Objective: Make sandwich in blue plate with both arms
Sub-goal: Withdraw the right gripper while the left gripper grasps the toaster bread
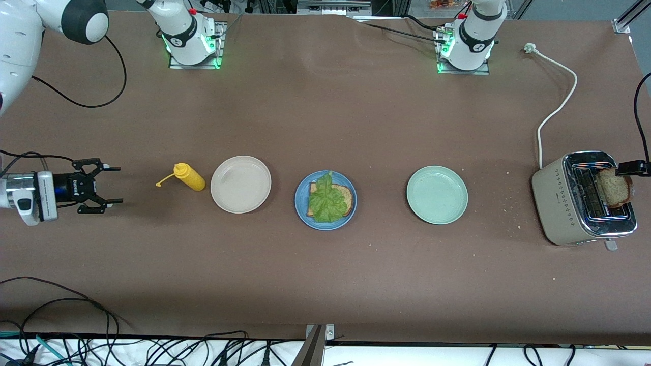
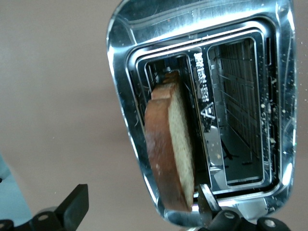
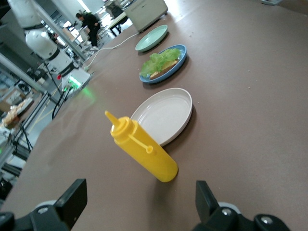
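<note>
On the brown table (image 1: 325,117), in the front view, the blue plate (image 1: 301,201) is shown at mid-table between a beige plate (image 1: 240,184) and a pale green plate (image 1: 437,194), bearing one bread slice (image 1: 346,195) topped with a lettuce leaf (image 1: 327,201). The second bread slice (image 1: 614,187) is seen standing in the toaster (image 1: 552,195) at the left arm's end, with the left gripper (image 1: 632,169) over it. The right gripper (image 1: 108,184) is held beside a yellow squeeze bottle (image 1: 189,177), jaws apart.

Through the left wrist view, the slice (image 2: 171,144) is seen upright in one toaster (image 2: 284,91) slot, the left gripper's (image 2: 144,207) jaws spread to either side, not yet clamped; closing on the crust is judged the step in hand, then carrying to the plate.

Through the right wrist view, the bottle (image 3: 142,148) is shown standing beyond the spread jaws of the right gripper (image 3: 139,202), untouched.
</note>
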You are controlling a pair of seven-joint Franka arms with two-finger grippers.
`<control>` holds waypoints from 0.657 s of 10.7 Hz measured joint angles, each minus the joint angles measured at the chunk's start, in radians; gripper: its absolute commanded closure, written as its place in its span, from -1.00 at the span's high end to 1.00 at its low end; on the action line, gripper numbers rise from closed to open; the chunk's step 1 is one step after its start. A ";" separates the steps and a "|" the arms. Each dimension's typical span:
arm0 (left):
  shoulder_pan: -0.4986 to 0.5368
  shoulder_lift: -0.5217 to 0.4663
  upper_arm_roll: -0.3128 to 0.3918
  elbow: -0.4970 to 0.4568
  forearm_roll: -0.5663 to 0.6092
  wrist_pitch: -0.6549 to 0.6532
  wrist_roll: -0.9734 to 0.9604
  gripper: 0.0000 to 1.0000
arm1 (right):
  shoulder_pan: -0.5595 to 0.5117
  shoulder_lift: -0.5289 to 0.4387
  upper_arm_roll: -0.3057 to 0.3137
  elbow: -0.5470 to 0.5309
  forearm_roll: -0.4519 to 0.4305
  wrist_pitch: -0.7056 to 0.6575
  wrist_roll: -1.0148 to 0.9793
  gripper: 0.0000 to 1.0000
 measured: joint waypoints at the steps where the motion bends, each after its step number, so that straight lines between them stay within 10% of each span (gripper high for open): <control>1: 0.000 0.010 -0.005 -0.001 0.000 0.009 -0.002 0.98 | 0.002 -0.016 0.001 0.000 0.000 -0.001 0.083 1.00; 5: -0.002 0.014 -0.016 -0.001 -0.012 0.012 -0.010 -0.85 | 0.016 -0.078 0.003 0.006 -0.023 -0.004 0.373 1.00; 7: -0.002 0.014 -0.016 -0.001 -0.013 0.013 -0.009 -1.00 | 0.049 -0.133 0.004 0.012 -0.104 0.004 0.508 1.00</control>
